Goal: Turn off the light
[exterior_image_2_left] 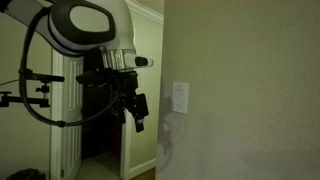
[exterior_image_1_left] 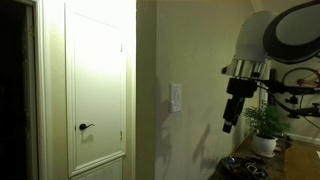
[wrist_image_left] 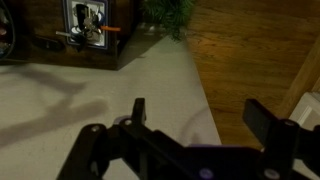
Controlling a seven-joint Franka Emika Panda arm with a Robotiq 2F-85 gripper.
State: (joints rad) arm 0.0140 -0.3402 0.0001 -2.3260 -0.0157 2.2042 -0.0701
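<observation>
The light shows only as its small white switch plate [exterior_image_1_left: 177, 97] on the beige wall, also seen in the other exterior view [exterior_image_2_left: 180, 97]. My gripper [exterior_image_1_left: 230, 119] hangs off the wall, a little lower than the plate and clear of it; it also shows in an exterior view [exterior_image_2_left: 137, 118]. In the wrist view the two dark fingers [wrist_image_left: 195, 110] stand wide apart with nothing between them, over a pale surface and wooden floor. The switch plate is out of the wrist view.
A white panelled door [exterior_image_1_left: 95, 85] with a black lever handle [exterior_image_1_left: 84, 127] stands past the wall corner. A potted plant [exterior_image_1_left: 266, 124] sits on a dark cabinet [exterior_image_1_left: 250, 165] below the arm. A tripod rig [exterior_image_2_left: 30, 95] stands behind the arm.
</observation>
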